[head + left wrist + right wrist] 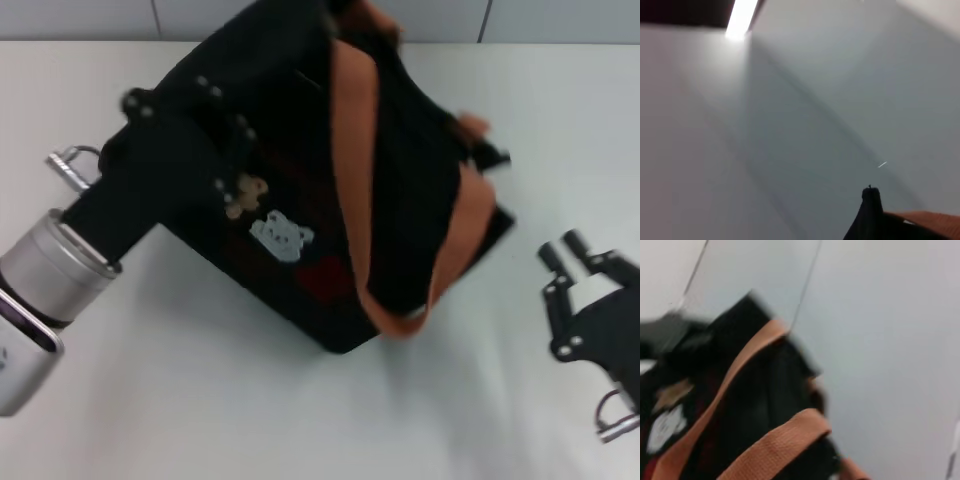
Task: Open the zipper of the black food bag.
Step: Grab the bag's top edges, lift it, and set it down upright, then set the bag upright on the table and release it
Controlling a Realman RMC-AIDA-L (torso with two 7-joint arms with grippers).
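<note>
Held up tilted by the left gripper at centre frame in the head view, the black food bag (300, 170) runs its long axis from upper left to lower right above the white table (200, 400). One bag, two orange-brown handles (355, 130) and two bear patches (280, 237) are visible. The left gripper (225, 150) overlaps the bag's left end; its finger state cannot be determined. The right gripper (562, 252), lower right, sits apart from the bag, fingers closed. The zipper cannot be made out.

Left wrist view: blurred surfaces, an orange strip at bottom right.

Right wrist view: the bag (740, 405) fills the lower left, both handles (775, 445) crossing it.
</note>
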